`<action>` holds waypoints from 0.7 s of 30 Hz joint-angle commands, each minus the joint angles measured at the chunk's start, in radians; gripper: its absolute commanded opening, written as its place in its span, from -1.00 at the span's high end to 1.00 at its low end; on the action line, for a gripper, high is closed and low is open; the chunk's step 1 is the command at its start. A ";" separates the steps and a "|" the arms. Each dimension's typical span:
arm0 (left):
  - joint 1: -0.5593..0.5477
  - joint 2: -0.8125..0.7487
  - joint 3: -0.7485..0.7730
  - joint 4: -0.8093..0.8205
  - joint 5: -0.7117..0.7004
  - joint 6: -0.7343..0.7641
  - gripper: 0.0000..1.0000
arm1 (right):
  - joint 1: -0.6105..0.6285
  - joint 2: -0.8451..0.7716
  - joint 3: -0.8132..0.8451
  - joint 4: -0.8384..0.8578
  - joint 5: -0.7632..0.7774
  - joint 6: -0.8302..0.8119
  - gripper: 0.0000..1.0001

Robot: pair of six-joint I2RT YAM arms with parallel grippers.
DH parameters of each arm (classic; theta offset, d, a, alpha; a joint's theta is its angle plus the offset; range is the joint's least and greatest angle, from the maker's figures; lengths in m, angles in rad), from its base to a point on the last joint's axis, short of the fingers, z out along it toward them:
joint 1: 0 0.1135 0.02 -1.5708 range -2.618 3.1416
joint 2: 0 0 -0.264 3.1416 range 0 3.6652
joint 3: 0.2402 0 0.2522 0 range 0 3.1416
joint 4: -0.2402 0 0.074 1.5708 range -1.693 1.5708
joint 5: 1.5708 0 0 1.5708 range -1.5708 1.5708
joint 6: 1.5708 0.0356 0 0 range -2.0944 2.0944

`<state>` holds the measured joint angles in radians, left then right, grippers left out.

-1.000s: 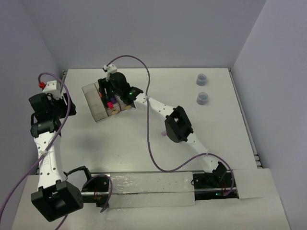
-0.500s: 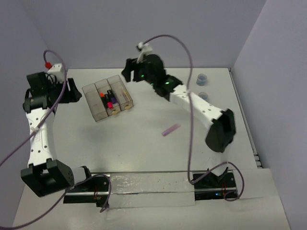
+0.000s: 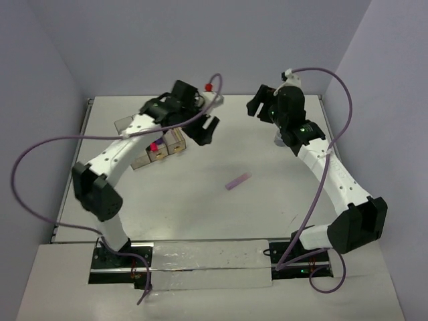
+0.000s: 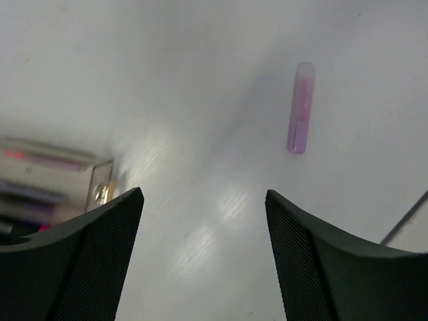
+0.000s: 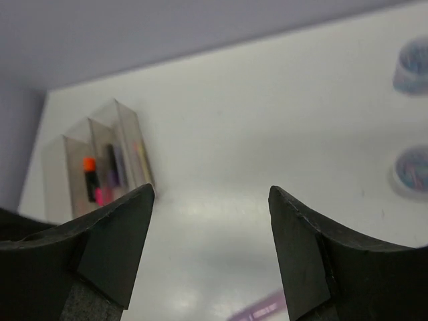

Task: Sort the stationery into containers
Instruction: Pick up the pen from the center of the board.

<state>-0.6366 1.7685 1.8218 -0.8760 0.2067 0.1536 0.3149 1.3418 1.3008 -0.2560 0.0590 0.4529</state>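
The containers [image 3: 141, 160] stand at the back left, a row of clear smoky bins partly under my left arm; a pink-red marker [image 3: 155, 147] shows inside. The right wrist view shows the containers [image 5: 127, 134] holding an orange marker [image 5: 88, 164] and a purple marker [image 5: 114, 170]. A lilac marker [image 3: 239, 180] lies alone mid-table; the lilac marker [image 4: 301, 107] sits ahead and right of my left gripper [image 4: 202, 194]. My left gripper [image 3: 206, 129] hovers open and empty just right of the bins. Open and empty too, my right gripper [image 3: 259, 103] hangs at the back. Two grey-blue rolls [image 5: 414, 63] [image 5: 411, 170] lie right of it.
Walls close in the white table [image 3: 200, 214] at the back and on both sides. My right arm [image 3: 314, 150] hides the rolls from above. A purple cable [image 3: 40, 154] loops out over the table's left edge.
My left arm has swung from the far left across the bins toward the middle. My right gripper has drawn back from the bins to the back right. The lilac marker has stayed put.
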 commanded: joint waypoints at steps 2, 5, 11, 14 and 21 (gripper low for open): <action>-0.143 0.226 0.151 -0.028 -0.033 -0.020 -0.75 | -0.036 -0.105 -0.055 -0.073 0.009 -0.005 -0.55; -0.190 0.302 0.115 0.045 0.007 -0.042 -0.84 | -0.097 -0.128 -0.062 -0.125 0.014 0.009 -0.57; -0.237 0.382 0.093 0.145 0.046 -0.068 -0.85 | -0.248 -0.136 -0.074 -0.150 -0.046 0.011 -0.58; -0.258 0.407 0.058 0.177 0.029 -0.071 -0.85 | -0.286 -0.129 -0.067 -0.161 -0.052 -0.012 -0.58; -0.331 0.485 -0.041 0.207 -0.167 -0.077 -0.83 | -0.307 -0.134 -0.060 -0.187 -0.053 -0.078 -0.59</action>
<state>-0.9220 2.2083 1.8414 -0.7072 0.1257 0.0880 0.0170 1.2205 1.2243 -0.4239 0.0247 0.4237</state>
